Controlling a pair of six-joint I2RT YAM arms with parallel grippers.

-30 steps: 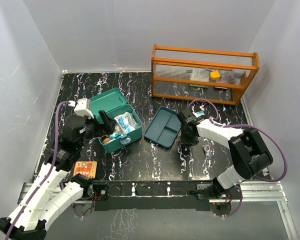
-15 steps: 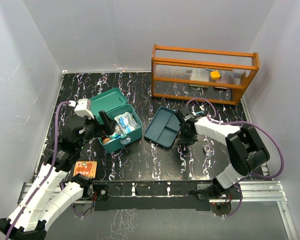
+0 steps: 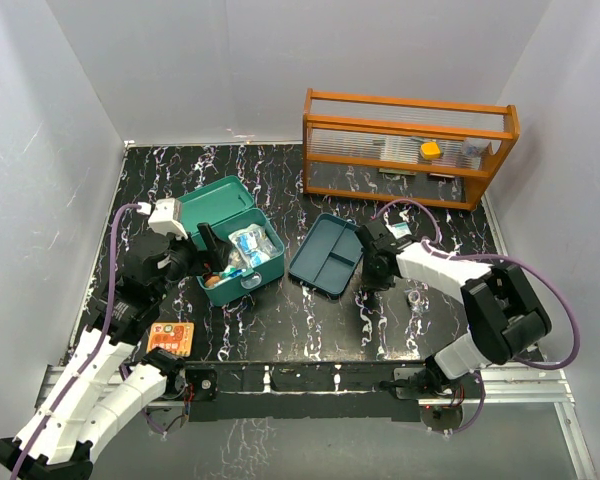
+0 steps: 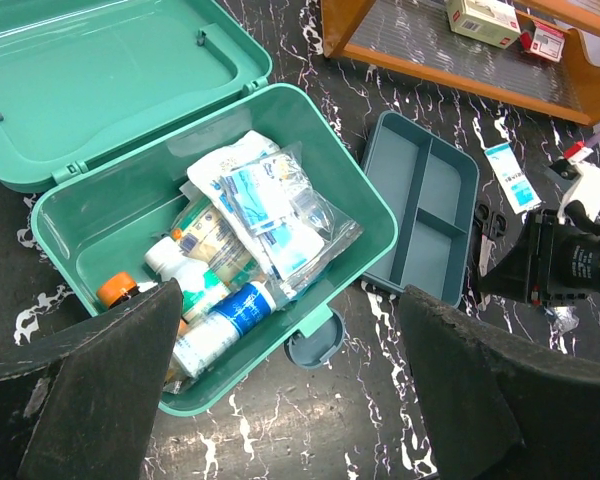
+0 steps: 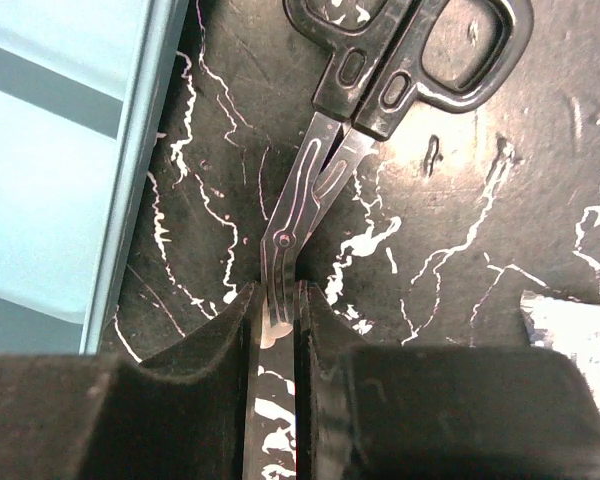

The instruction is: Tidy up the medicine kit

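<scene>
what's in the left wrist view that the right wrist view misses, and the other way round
Only the left wrist: the open medicine kit packed with supplies, and the orange rack. Only the right wrist: a close look at the right claw pinching the scissors by the blades. Both: the empty insert tray and the black marbled table.
</scene>
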